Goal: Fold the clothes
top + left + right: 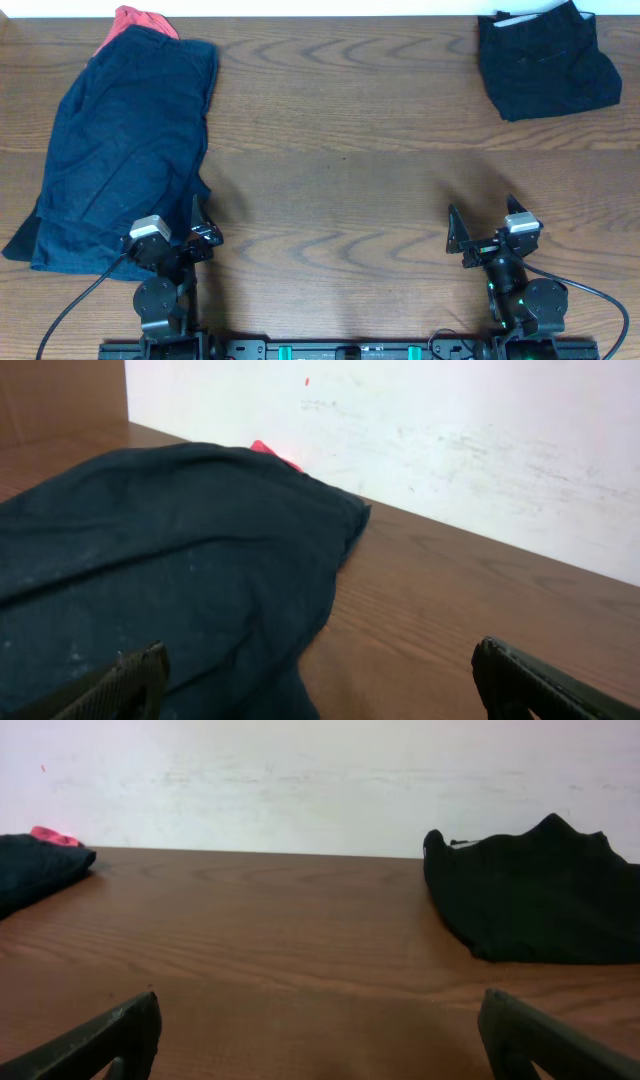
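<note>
Closest to you in the left wrist view is the left gripper (320, 695). Its jaws stand wide apart and hold nothing. One side is over the hem of the navy garment (125, 150) and the other is over bare wood. It does not touch the cloth.

That navy garment lies spread and rumpled over the far-left part of the table (340, 150), running from the back edge down to just beside the left arm. A red cloth (140, 20) peeks out from under its far end, against the white wall (320, 780).

Across the middle you see only wood grain.

On the right, the right gripper (318, 1045) is raised near the front edge. Its jaws are also spread wide with nothing between them, and it points over bare wood. Well beyond it, in the far-right corner, the black garment (545, 60) lies in a compact, roughly square bundle close to the wall, well apart from both grippers.
</note>
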Controlling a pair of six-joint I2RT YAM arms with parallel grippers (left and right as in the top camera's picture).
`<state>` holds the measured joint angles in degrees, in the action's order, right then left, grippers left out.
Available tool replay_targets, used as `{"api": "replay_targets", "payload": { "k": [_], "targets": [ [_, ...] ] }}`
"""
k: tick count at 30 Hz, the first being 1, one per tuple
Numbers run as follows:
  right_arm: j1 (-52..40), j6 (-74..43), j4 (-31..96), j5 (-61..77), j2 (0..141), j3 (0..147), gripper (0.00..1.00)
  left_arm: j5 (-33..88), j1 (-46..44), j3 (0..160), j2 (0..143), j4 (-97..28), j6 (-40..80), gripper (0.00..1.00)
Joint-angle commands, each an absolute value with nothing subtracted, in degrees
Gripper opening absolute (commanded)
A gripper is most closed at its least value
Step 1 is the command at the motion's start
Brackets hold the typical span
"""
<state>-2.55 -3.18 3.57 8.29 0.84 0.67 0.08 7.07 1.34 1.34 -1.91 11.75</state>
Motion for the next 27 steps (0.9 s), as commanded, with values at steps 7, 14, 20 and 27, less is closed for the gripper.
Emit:
{"api": "replay_targets", "payload": {
  "k": [7, 14, 20, 27],
  "targets": [
    [-3.0, -2.5, 3.4, 7.9, 0.3, 0.3, 0.99, -0.4, 7.3, 0.2, 1.4, -4.1, 11.0, 0.98],
    [-3.0, -2.5, 3.4, 5.7, 0.3, 0.3, 0.99, -0.4, 7.3, 0.2, 1.4, -4.1, 11.0, 0.98],
    [-3.0, -2.5, 1.7, 3.2, 0.3, 0.3, 0.99, -0.4, 7.3, 0.2, 1.4, -4.1, 11.0, 0.98],
    [-3.0, -2.5, 1.4, 3.2, 0.3, 0.3, 0.99, -0.4, 7.3, 0.3, 1.4, -4.1, 14.2, 0.98]
  ]
}}
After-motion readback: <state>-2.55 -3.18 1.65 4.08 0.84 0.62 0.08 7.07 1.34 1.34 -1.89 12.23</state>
